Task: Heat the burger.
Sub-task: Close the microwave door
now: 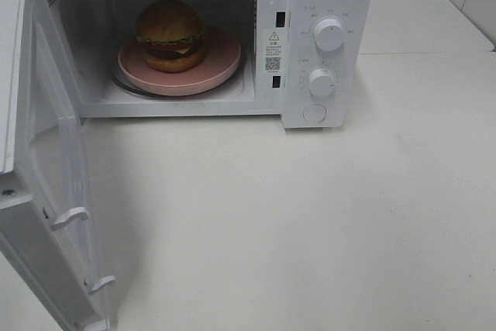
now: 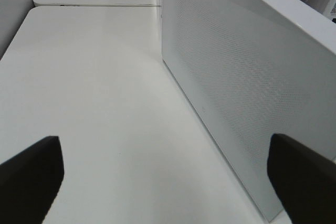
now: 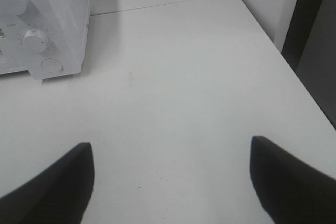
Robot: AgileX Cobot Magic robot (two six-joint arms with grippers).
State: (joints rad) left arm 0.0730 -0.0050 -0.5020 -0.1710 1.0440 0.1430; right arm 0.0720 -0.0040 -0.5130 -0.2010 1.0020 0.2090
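- The door of the microwave stands swung wide open at the far left, its inner face showing two white hooks.
- The left claw hangs over the white surface just beside the door's perforated panel. Its dark fingers are spread wide and nothing is between them.
- The burger sits upright inside the microwave's cavity, on a pink plate, toward the plate's left rear.
- The plate rests on a glass turntable, whose rim shows at the front left.
- Right of the cavity, the control panel carries an upper knob, a lower knob and a round button beneath them.
- The right claw hovers above bare surface to the right of the microwave. Its fingers are far apart and it grips nothing.
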